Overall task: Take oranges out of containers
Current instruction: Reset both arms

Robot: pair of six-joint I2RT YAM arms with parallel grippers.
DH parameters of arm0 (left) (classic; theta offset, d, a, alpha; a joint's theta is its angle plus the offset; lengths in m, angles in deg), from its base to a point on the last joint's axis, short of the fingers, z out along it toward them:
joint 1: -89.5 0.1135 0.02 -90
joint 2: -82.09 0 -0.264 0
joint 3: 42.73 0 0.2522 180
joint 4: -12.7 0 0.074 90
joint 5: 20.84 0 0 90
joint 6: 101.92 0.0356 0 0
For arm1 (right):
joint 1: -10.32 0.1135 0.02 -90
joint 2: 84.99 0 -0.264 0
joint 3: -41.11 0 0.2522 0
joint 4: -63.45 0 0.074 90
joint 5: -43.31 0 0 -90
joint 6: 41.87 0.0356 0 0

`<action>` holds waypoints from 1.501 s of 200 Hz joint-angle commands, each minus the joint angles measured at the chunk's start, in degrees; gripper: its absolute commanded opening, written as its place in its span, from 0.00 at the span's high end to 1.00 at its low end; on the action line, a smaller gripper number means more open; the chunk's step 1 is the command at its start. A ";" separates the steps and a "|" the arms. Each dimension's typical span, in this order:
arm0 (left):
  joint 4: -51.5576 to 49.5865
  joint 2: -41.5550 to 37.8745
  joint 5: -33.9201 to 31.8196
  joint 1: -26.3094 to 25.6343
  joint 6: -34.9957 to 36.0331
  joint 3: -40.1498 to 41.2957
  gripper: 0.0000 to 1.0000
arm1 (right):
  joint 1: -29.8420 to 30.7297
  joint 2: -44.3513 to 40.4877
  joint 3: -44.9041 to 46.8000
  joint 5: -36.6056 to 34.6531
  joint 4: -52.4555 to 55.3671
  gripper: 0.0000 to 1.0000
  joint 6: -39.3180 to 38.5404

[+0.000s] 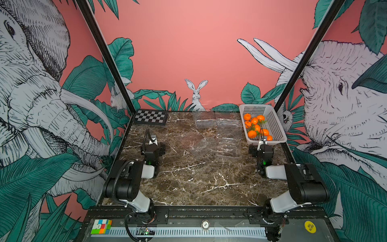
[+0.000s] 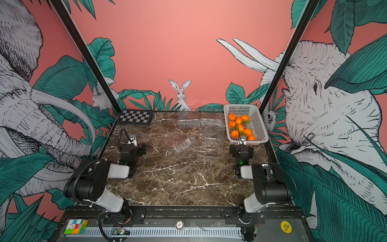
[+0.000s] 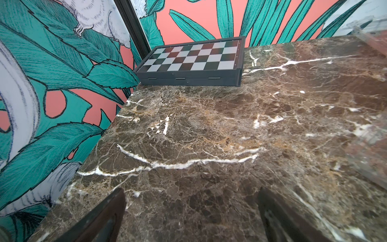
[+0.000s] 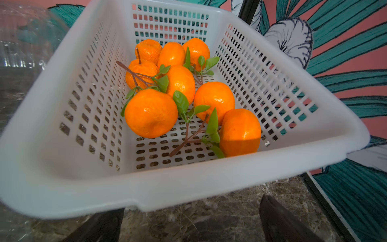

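Observation:
Several oranges (image 1: pixel 256 126) (image 2: pixel 240 126), some with green leaves, lie together in a white perforated basket (image 1: pixel 279 127) at the back right. Several clear containers (image 1: pixel 228 130) (image 2: pixel 211 131) stand on the marble with nothing orange in them; one (image 1: pixel 199 144) lies tilted. My right gripper (image 1: pixel 262 140) rests low at the basket's near rim. In the right wrist view it (image 4: pixel 191 201) is open with only marble between its fingers, and the oranges (image 4: pixel 151 113) lie beyond the rim (image 4: pixel 188 184). My left gripper (image 1: pixel 152 138) (image 3: pixel 191 192) is open over bare marble on the left.
A folded chessboard (image 1: pixel 150 117) (image 3: pixel 192 60) lies at the back left corner. A colour cube (image 1: pixel 101 226) and a yellow button (image 1: pixel 310 226) sit on the front rail. Wall panels and black posts close in both sides.

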 commanded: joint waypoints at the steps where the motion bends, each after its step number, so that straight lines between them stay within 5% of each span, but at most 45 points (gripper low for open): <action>1: -0.26 -1.20 0.41 0.27 -0.23 -0.47 0.01 | 0.38 -0.42 -0.28 0.51 -1.06 0.02 -0.66; 64: 12.51 -3.54 -1.28 -3.24 4.99 6.07 0.01 | 0.38 -0.35 -0.24 0.52 -1.00 0.02 -0.64; 77: 4.92 -8.92 -4.93 -4.02 4.15 5.21 0.01 | 0.38 -0.40 -0.22 0.52 -0.96 0.01 -0.64; 87: -3.72 -12.24 -1.08 -2.21 2.66 3.57 0.01 | 0.38 -0.38 -0.25 0.50 -1.02 0.01 -0.65; 110: 9.63 -3.84 -0.80 0.33 0.20 4.85 0.01 | 0.38 -0.46 -0.25 0.47 -0.96 0.02 -0.59; 122: 2.19 -4.32 4.40 0.38 0.77 3.20 0.01 | 0.38 -0.42 -0.24 0.52 -1.04 0.01 -0.61; 135: 10.64 1.35 3.81 0.19 2.97 2.42 0.01 | 0.38 -0.42 -0.33 0.45 -1.02 0.01 -0.62; 148: -3.90 -2.45 2.30 0.31 -0.17 -1.02 0.01 | 0.38 -0.48 -0.24 0.45 -1.01 0.01 -0.72; 161: 4.95 0.69 1.49 0.58 1.33 0.14 0.01 | 0.38 -0.36 -0.24 0.46 -1.00 0.02 -0.66; 175: -2.72 -1.96 1.62 0.61 -0.53 -0.84 0.01 | 0.38 -0.43 -0.29 0.51 -0.99 0.02 -0.61; 190: 2.78 0.01 1.43 0.53 0.54 -0.15 0.01 | 0.38 -0.42 -0.24 0.52 -1.01 0.02 -0.61; 300: -0.63 -1.21 1.29 0.55 -0.18 -0.66 0.01 | 0.38 -0.38 -0.44 0.62 -0.88 0.01 -0.66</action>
